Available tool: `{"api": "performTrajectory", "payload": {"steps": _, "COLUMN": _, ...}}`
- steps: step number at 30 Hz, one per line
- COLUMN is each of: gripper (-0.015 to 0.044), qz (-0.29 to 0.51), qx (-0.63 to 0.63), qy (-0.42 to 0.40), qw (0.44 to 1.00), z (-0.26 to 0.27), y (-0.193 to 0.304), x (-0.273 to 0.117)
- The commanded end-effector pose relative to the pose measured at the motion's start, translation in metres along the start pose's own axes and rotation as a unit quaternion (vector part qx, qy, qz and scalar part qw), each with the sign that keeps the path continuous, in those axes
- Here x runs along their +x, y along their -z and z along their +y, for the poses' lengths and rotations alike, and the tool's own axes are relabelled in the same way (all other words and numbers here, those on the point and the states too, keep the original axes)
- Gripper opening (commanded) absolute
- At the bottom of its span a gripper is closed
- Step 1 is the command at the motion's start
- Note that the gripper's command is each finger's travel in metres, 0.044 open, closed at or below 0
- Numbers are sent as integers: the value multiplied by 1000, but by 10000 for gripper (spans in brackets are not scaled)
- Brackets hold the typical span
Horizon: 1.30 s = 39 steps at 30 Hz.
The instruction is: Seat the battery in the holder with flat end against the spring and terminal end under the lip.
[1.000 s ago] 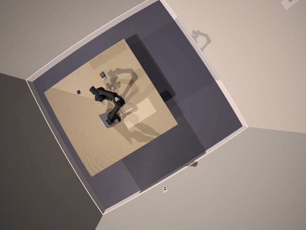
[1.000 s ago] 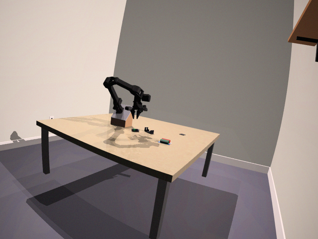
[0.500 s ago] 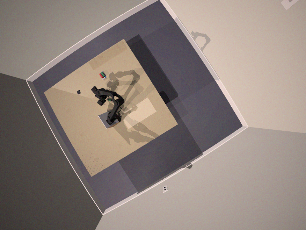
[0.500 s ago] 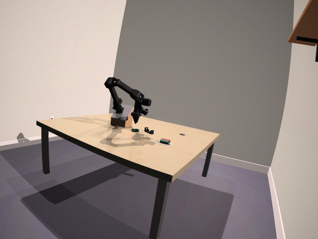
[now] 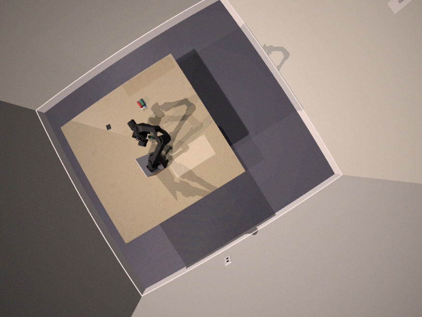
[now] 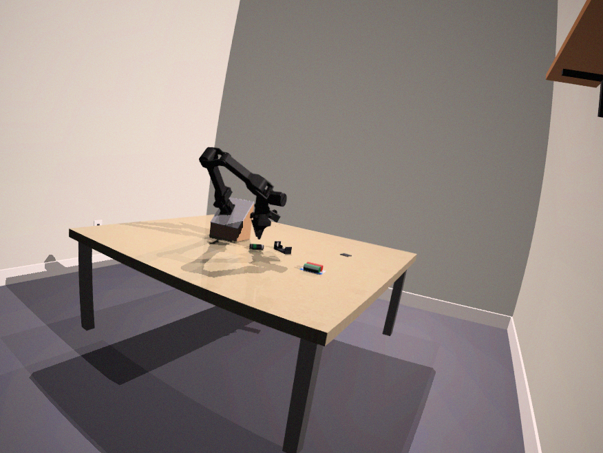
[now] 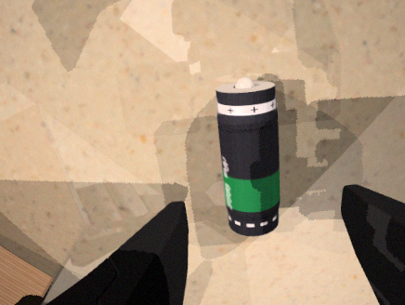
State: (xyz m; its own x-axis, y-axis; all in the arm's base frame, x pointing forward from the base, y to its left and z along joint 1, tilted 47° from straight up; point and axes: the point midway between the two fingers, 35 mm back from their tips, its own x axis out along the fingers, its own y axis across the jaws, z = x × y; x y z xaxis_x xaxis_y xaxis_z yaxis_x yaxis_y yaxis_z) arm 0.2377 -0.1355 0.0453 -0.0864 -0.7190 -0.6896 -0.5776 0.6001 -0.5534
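Note:
The battery [image 5: 150, 138] [image 6: 256, 246] [image 7: 251, 153], black with a green band, lies on its side on the table. In the wrist view its raised terminal points to the top of the picture and its flat end lies nearest the fingers. My gripper [image 6: 259, 237] [image 7: 265, 207] is open and empty above the battery, pointing down. In the wrist view one fingertip shows on each side of the battery's line, clear of it. The black holder [image 6: 282, 248] stands on the table beside the battery with nothing in it that I can see. It is outside the wrist view and not discernible under the arm in the top view.
A pack with red and green cylinders [image 5: 141, 103] [image 6: 312, 267] lies farther out on the table [image 5: 102, 170] [image 6: 292, 297]. A small dark square [image 5: 108, 126] [image 6: 345, 255] lies flat near another edge. The arm's wedge-shaped base block [image 5: 141, 161] [image 6: 227, 230] stands behind the battery.

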Motion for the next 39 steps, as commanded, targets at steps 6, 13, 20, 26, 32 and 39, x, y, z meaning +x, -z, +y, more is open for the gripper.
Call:
{"api": "performTrajectory", "payload": {"steps": 6, "gripper": 241, "qz": 2, "qx": -3, "qy": 0, "qw": 1000, "z": 0, "y": 0, "x": 14}}
{"api": "performTrajectory", "payload": {"steps": 13, "gripper": 241, "qz": 2, "qx": -3, "qy": 0, "qw": 1000, "z": 0, "y": 0, "x": 25}}
{"api": "performTrajectory", "payload": {"steps": 20, "gripper": 241, "qz": 2, "qx": -3, "qy": 1, "qw": 1000, "z": 0, "y": 1, "x": 37}}
{"api": "performTrajectory", "payload": {"steps": 26, "gripper": 241, "qz": 3, "qx": -3, "qy": 1, "qw": 1000, "z": 0, "y": 2, "x": 46}}
{"api": "performTrajectory", "payload": {"steps": 32, "gripper": 162, "qz": 3, "qx": -3, "qy": 2, "qw": 1000, "z": 0, "y": 2, "x": 49}}
{"api": "performTrajectory", "payload": {"steps": 39, "gripper": 78, "qz": 3, "qx": -3, "qy": 2, "qw": 1000, "z": 0, "y": 2, "x": 49}}
